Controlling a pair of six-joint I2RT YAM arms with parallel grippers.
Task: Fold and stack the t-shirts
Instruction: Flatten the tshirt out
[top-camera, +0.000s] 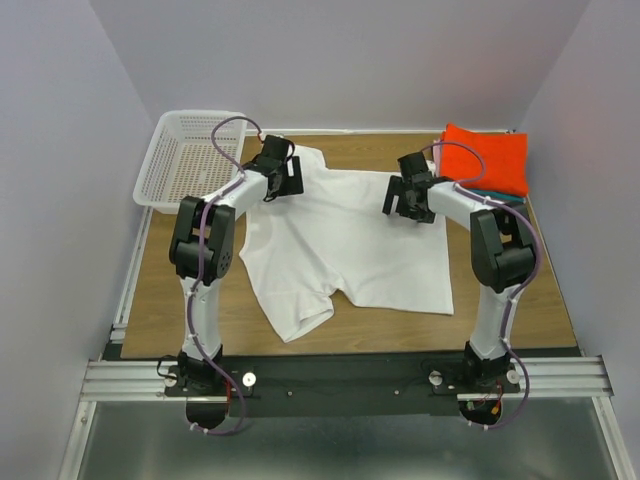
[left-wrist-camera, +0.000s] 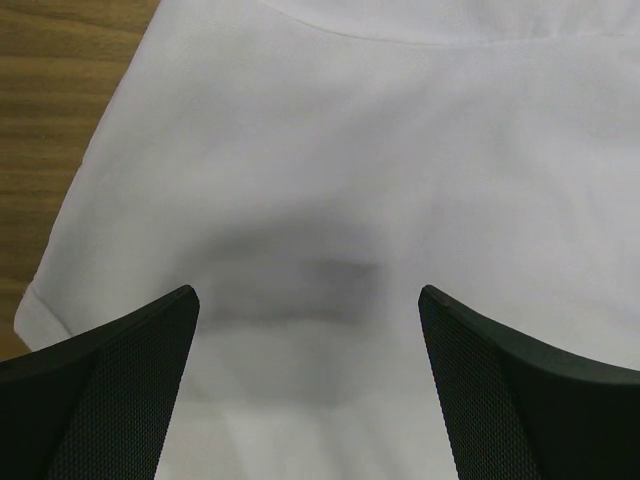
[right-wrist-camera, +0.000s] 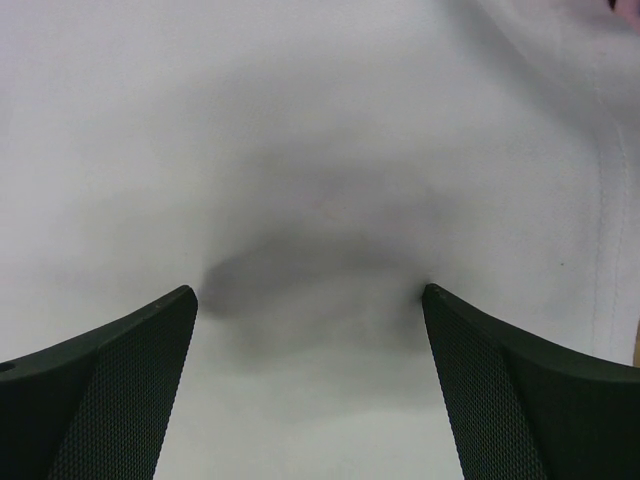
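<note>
**Both grippers open above the far band of the spread white shirt**

The brown wooden table (top-camera: 160, 300) carried the plain white short-sleeved cloth t-shirt (top-camera: 350, 250), spread mostly flat, with one part rumpled at its near left corner. It was the thing directly under both sets of jaws. The cloth ran from beneath them back toward the arm bases, and its far edge lay crosswise, from one gripper to the other.

The left gripper (top-camera: 283, 180) hung over the far left corner. In its wrist view white cloth filled the space between and ahead of the fingers, and bare wood showed only off to the jaws' left. The right gripper (top-camera: 400, 198) hung over the far right part, and its wrist view showed only cloth below. Each arm was therefore nearest its own corner.

Both pairs of jaws stood wide apart and held nothing. Whether the tips touched the fabric could not be told.

The white plastic mesh basket (top-camera: 185, 155) sat to the outside of the left jaws. The folded bright orange-red cloth shirt (top-camera: 487, 158), lying on a teal folded shirt (top-camera: 503, 197), sat just outside the right jaws.

A fold would probably call for both grippers to pinch that far edge together.
</note>
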